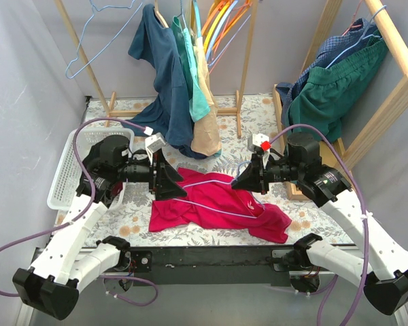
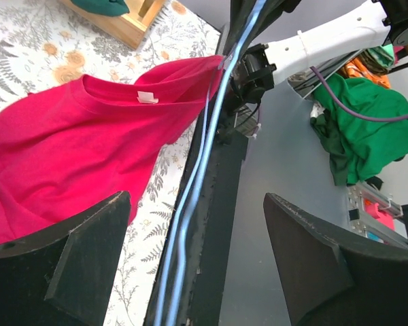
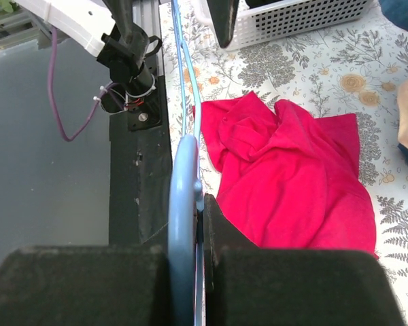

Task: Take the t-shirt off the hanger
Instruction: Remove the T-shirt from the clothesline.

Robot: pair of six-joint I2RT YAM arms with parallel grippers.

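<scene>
Floral cloth (image 1: 258, 109) covers the table, grey walls all round.

Left edge: white basket (image 1: 62, 178), just beside the left arm. Back rack (image 1: 88, 61) carries a bare wire hanger (image 1: 98, 34), then a navy shirt (image 1: 164, 75), a teal garment (image 1: 196, 81) and a tan one (image 1: 205, 129) drooping onto the cloth just behind the work area. Orange and yellow hangers (image 1: 221, 24) are bunched at the rail's right end.

Left gripper (image 1: 168, 178) (image 2: 197, 204) is spread wide. The blue hanger (image 2: 190, 204) runs through the gap between its fingers, touching neither.

Red t-shirt (image 1: 211, 207) lies crumpled on the cloth at centre, between the two grippers. The hanger wire (image 1: 207, 182) crosses above it, and in the left wrist view the fabric meets the wire at its far end, by the right gripper. Neck tag (image 2: 147, 97) is white; print too small to read.

Right gripper (image 1: 248, 178) (image 3: 198, 258) is clamped tight on the hanger (image 3: 187, 204), holding it edge-up high above the red t-shirt.

Right side: second rack (image 1: 394, 75) with a green garment (image 1: 340, 81) and a blue plaid shirt (image 1: 333, 54), close behind the right arm.
</scene>
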